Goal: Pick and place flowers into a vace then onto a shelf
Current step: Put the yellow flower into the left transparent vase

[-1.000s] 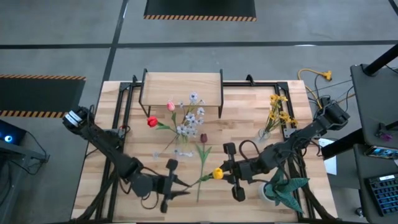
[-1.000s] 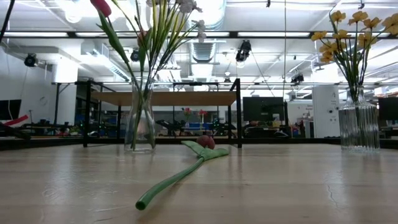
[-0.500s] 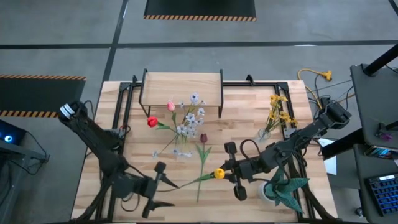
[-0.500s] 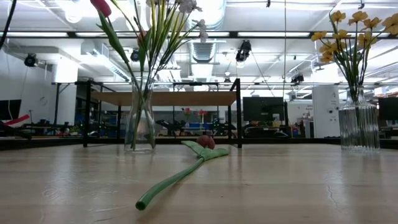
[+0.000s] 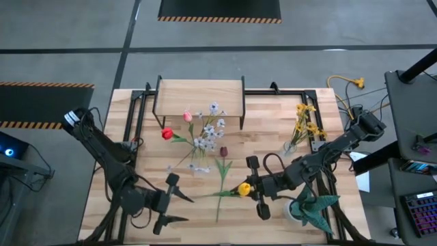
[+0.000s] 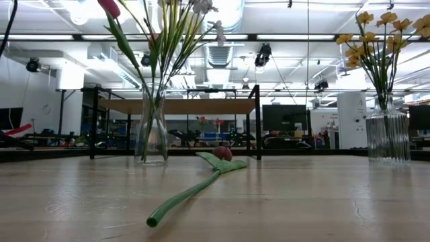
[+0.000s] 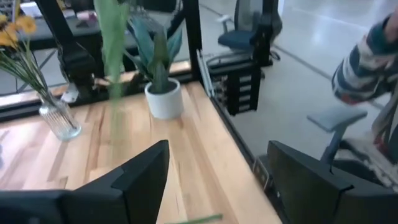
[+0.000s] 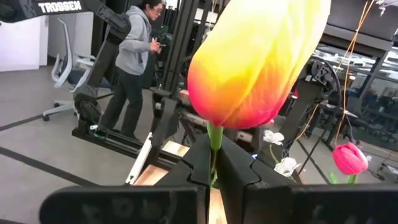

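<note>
A yellow tulip (image 5: 242, 189) with a red-tinged bloom (image 8: 255, 56) is held by my right gripper (image 5: 248, 190) (image 8: 217, 167), which is shut on its stem. My left gripper (image 5: 183, 208) (image 7: 217, 186) stands open near the table's front left, just off the stem's free end (image 5: 194, 197), touching nothing. A dark maroon tulip (image 5: 221, 171) (image 6: 222, 153) lies flat on the table. A glass vase (image 6: 151, 128) (image 5: 198, 162) at mid-table holds several flowers. The shelf (image 5: 200, 96) (image 6: 178, 105) stands at the far edge. My right gripper pinches the yellow tulip's stem just below the bloom (image 8: 214, 142) between its two fingers (image 8: 239, 171). The fingers come level from the table's right and lie across the stem. The bloom stands above the fingers, and the rest of the stem (image 5: 215, 195) reaches toward the table's left.
A second glass vase (image 5: 292, 145) (image 6: 388, 134) with a yellow bunch stands at the right. A spiky potted plant (image 5: 308, 208) (image 7: 163, 93) sits by the near right corner, beside my right arm. A person (image 8: 134, 43) stands in the room beyond the table.
My left gripper has opened, let go of the yellow tulip's stem end, and drawn back toward the table's left edge. The stem's free end has swung from slanting toward the near edge to lying about level across the table. The bloom has stayed in place.
</note>
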Available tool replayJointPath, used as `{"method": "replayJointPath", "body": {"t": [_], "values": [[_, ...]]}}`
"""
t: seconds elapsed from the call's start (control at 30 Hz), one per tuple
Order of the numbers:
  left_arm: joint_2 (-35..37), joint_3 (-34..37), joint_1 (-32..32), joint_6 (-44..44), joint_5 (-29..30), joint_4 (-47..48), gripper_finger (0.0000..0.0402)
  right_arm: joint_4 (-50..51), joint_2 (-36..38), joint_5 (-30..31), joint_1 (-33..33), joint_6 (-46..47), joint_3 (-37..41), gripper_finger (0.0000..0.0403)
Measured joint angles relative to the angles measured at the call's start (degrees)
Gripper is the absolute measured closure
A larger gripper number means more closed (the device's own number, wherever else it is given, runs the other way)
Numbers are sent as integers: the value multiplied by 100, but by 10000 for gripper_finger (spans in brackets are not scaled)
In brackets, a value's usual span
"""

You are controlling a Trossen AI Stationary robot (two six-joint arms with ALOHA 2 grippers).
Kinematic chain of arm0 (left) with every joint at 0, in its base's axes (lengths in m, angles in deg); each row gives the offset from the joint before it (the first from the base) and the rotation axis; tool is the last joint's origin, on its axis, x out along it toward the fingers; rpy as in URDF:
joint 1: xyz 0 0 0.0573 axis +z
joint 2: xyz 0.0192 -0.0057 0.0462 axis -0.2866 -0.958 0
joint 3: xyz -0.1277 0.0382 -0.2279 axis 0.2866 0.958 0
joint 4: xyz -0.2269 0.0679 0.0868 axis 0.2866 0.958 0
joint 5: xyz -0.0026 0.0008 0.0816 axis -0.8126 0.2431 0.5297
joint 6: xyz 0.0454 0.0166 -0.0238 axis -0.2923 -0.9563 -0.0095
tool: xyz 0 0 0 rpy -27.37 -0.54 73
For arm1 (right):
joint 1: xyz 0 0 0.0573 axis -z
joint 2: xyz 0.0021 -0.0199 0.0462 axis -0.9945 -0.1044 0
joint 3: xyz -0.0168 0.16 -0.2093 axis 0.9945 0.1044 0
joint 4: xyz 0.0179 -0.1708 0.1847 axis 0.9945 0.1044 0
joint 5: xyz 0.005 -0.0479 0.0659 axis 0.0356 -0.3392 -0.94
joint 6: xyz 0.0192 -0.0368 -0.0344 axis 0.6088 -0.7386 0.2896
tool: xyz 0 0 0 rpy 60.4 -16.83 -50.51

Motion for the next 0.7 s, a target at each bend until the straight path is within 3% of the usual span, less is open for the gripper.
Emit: {"method": "replayJointPath", "body": {"t": [0.2, 0.33, 0.6, 0.7], "values": [[52, 1, -125, 620, -48, 497, 149, 297, 325, -3, -7, 46, 4, 394], [79, 1, -95, 720, -5, 293, 149, 743, 423, -23, -11, 340, 7, 394], [79, 1, 13, -673, 22, -905, 149, 1135, 406, -70, -11, 660, 11, 394], [35, 1, 36, -1322, 345, -1219, 149, 1150, 406, -71, -11, 661, 11, 394]]}}
